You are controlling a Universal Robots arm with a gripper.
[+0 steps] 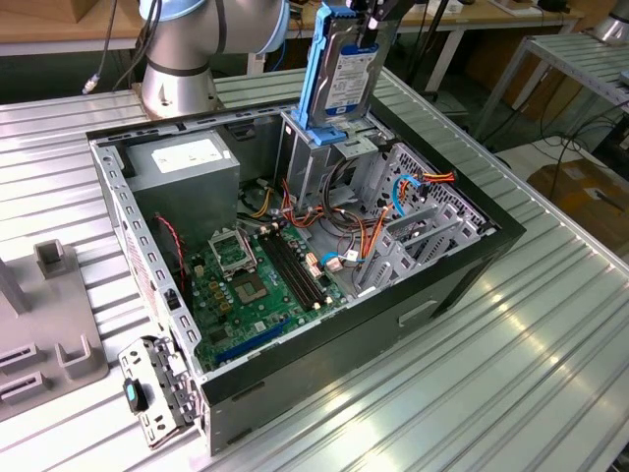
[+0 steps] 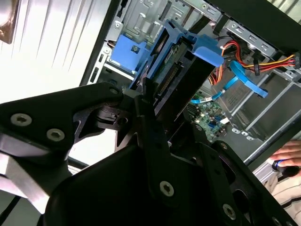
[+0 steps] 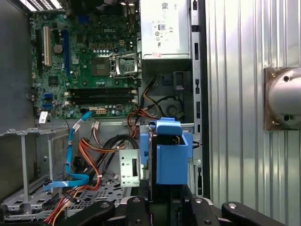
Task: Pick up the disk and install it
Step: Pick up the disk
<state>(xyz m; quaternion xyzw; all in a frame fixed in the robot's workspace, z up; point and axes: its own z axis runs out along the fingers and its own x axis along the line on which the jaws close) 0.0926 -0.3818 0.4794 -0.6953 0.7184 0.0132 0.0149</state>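
In the exterior view the disk (image 1: 344, 77) is seen upright, label face outward. It is pinched at its upper end by the gripper (image 1: 371, 28), just above the drive cage (image 1: 314, 157) of the open computer case (image 1: 491, 241). Its connector edge (image 2: 170, 75) is shown in the second wrist view, and the motherboard (image 3: 89, 61) below in the first wrist view.

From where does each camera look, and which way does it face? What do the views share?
Exterior view: raised beside the ribbed metal table, facing slantwise down at the open black computer case; the grey arm base and black gripper show.
First wrist view: on the arm, facing straight down into the case at the green motherboard; the gripper shows.
Second wrist view: on the arm, facing obliquely past the gripper fingers.
All three share the silvery disk in its bright blue plastic carrier, clamped in the gripper.
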